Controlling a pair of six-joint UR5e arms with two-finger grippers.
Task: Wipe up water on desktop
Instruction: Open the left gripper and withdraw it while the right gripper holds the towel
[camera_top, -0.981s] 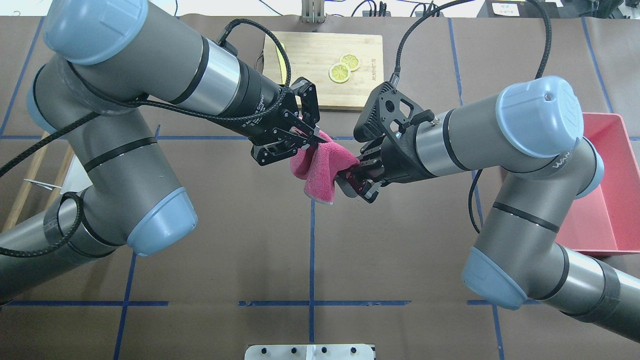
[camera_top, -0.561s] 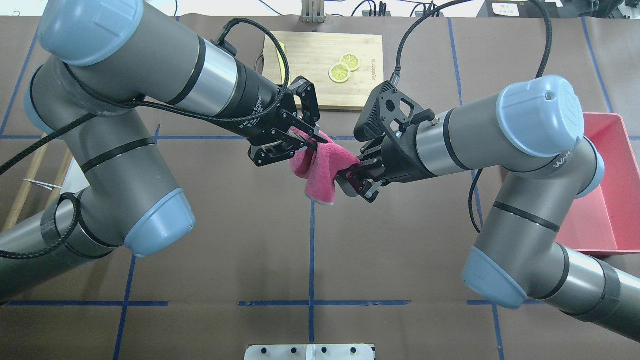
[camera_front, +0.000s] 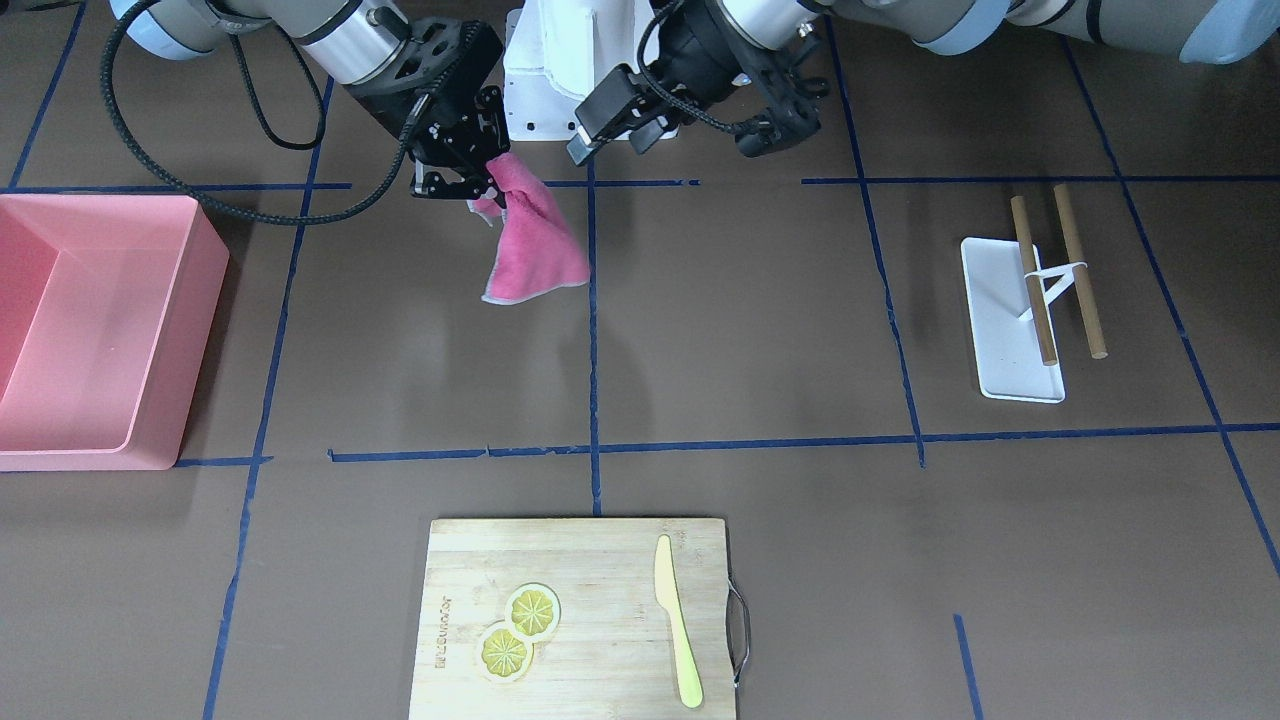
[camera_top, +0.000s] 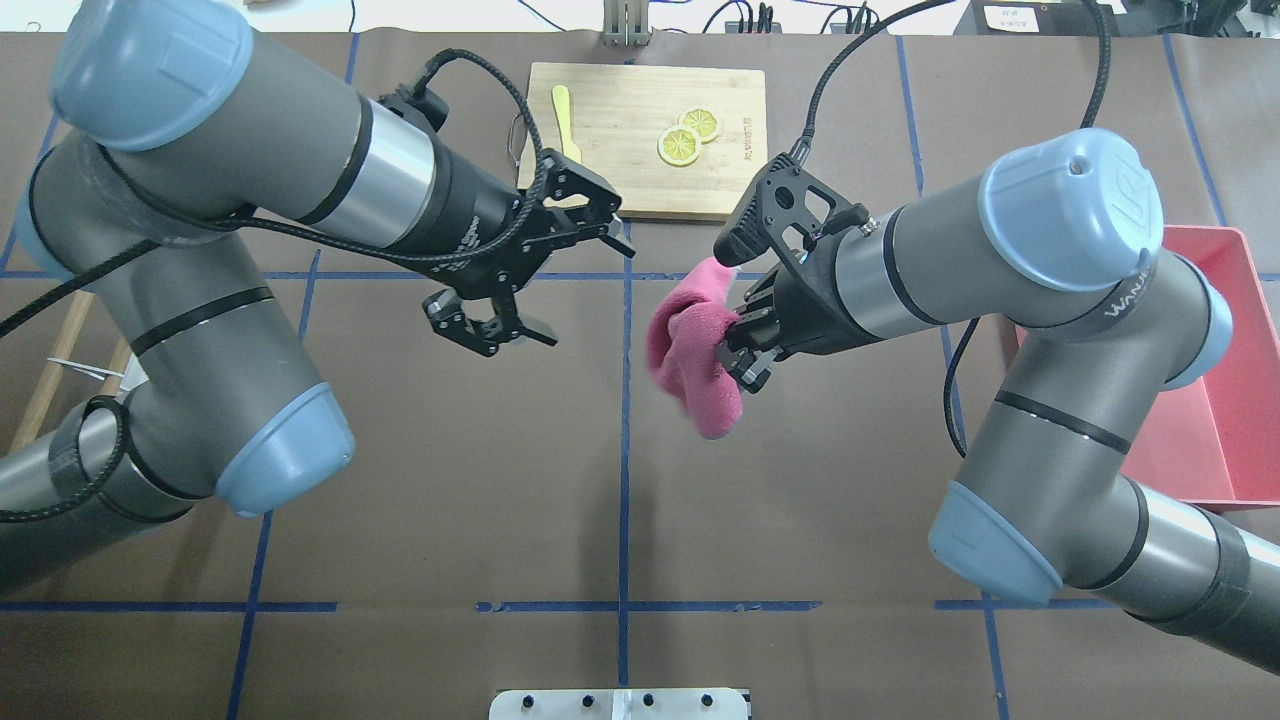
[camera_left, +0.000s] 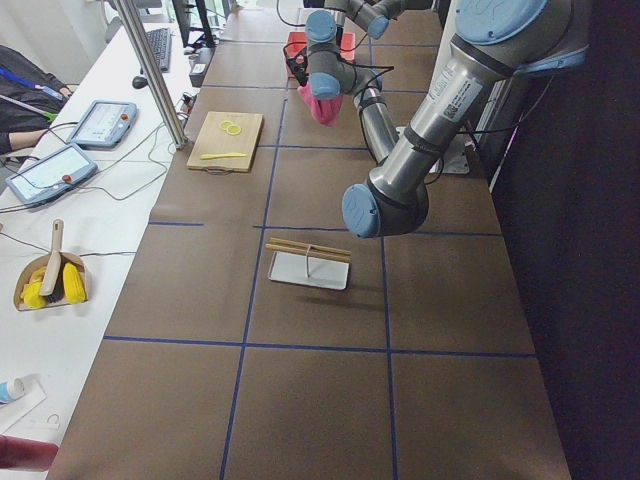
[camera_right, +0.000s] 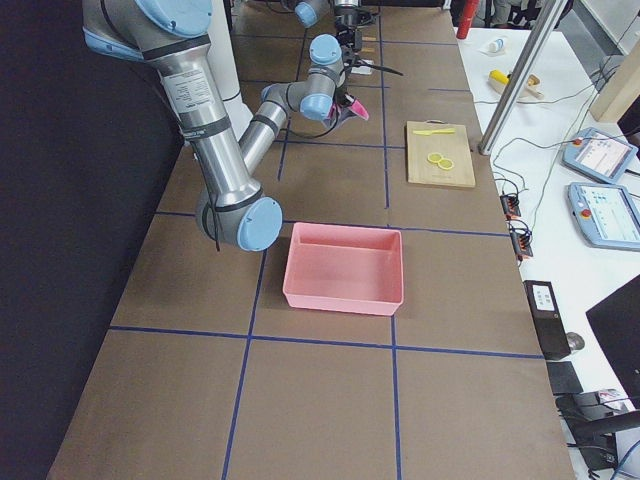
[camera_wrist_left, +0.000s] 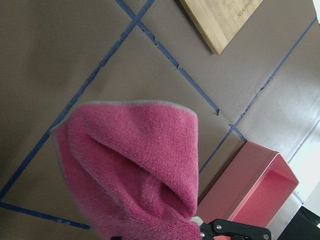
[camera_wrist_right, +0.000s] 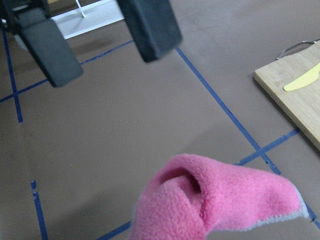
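A pink cloth (camera_top: 690, 345) hangs from my right gripper (camera_top: 738, 350), which is shut on its upper fold high above the brown desktop (camera_top: 450, 480). In the front view the cloth (camera_front: 530, 250) droops below that gripper (camera_front: 490, 195). My left gripper (camera_top: 545, 285) is open and empty, to the left of the cloth and apart from it. Its two fingers (camera_wrist_right: 50, 47) show in the right wrist view above the cloth (camera_wrist_right: 215, 205). The lower left of the left wrist view is filled by the cloth (camera_wrist_left: 135, 165). I see no water on the desktop.
A wooden cutting board (camera_top: 650, 175) with lemon slices (camera_top: 680, 145) and a yellow knife (camera_top: 562, 110) lies at the far centre. A pink bin (camera_top: 1230, 380) stands at the right edge. A white tray (camera_front: 1000, 320) with wooden sticks (camera_front: 1075, 260) lies on my left side.
My left gripper has let go of the cloth, opened and drawn back to the left. The cloth now hangs from the right gripper alone, shifted a little to the right.
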